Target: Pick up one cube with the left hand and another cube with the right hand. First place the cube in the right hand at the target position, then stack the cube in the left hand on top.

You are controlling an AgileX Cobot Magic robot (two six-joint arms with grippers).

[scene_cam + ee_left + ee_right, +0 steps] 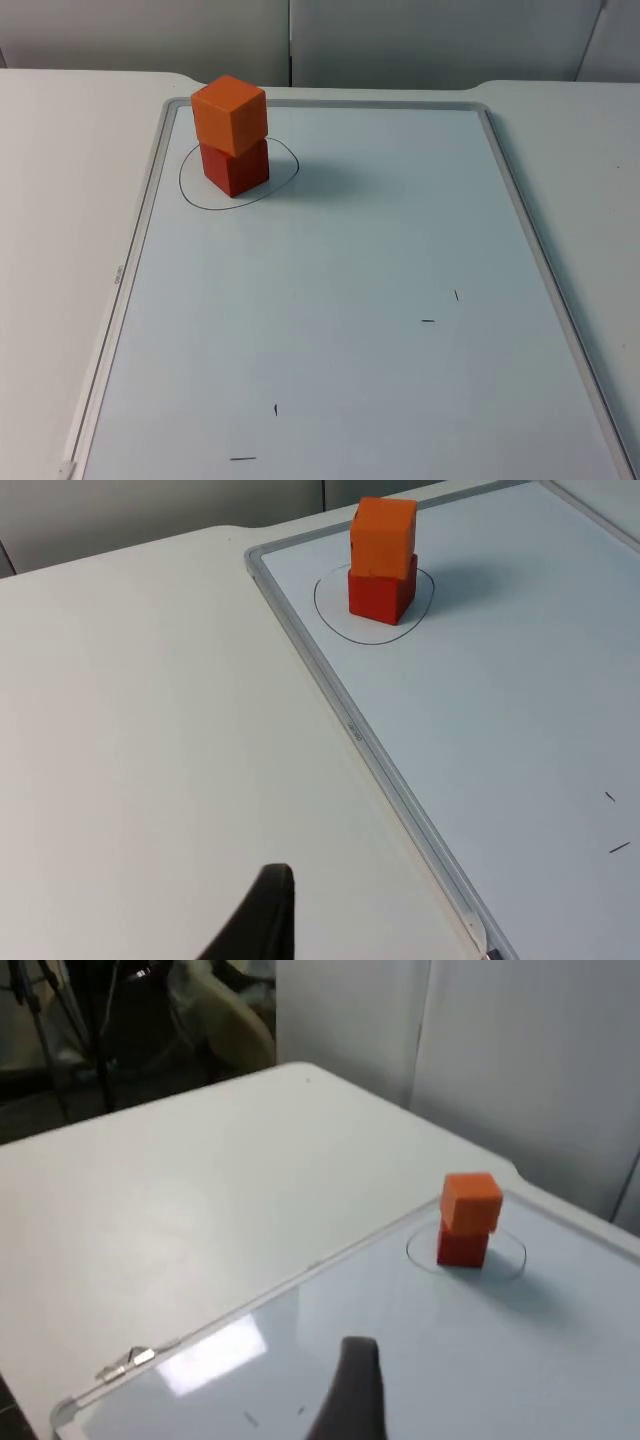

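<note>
An orange cube (230, 114) stands stacked on a red cube (236, 166), turned a little against it. The red cube sits inside a hand-drawn black oval (190, 190) at the far left of the whiteboard (350, 300). From the left wrist, the stack is some way off: orange cube (384, 536) on red cube (382, 594). One black fingertip (262, 912) of the left gripper hangs over the bare table beside the board's left edge. The right wrist view has the orange cube (470, 1200) on the red cube (462, 1247) far ahead, with one dark fingertip (352, 1390) over the board.
The whiteboard has a grey frame (142, 215) and a few short pen marks (428, 321). White table top (60, 230) lies on both sides of it. A grey partition wall (400, 40) closes the far edge.
</note>
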